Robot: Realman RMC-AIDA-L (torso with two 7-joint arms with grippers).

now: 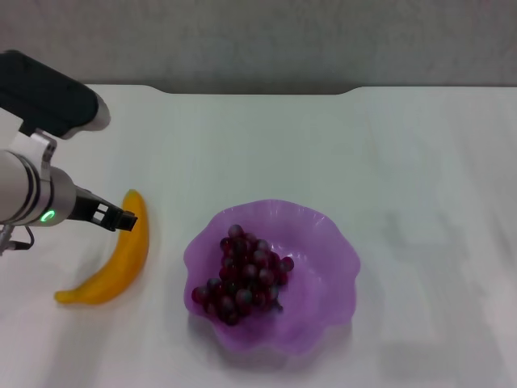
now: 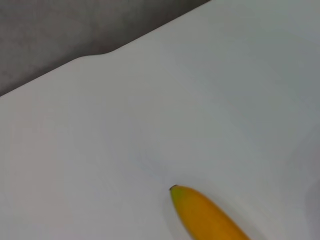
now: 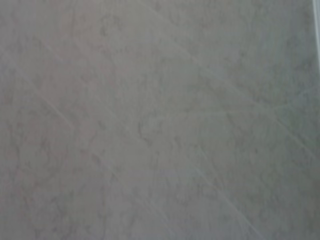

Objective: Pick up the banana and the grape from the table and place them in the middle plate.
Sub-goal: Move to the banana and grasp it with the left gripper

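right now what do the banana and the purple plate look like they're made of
The banana looks like plastic: smooth, evenly yellow-orange, no bruises or blemishes. The purple plate seems to be translucent plastic or glass, since light passes through its wavy rim; which one is unclear. The grapes in it look artificial too, some with a frosted grey coating.

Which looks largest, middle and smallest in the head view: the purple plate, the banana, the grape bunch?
1. The middle plate, clearly the widest.
2. The banana looks longer than the grape bunch, but I would not rank one above the other; the bunch is wider, the banana slimmer.
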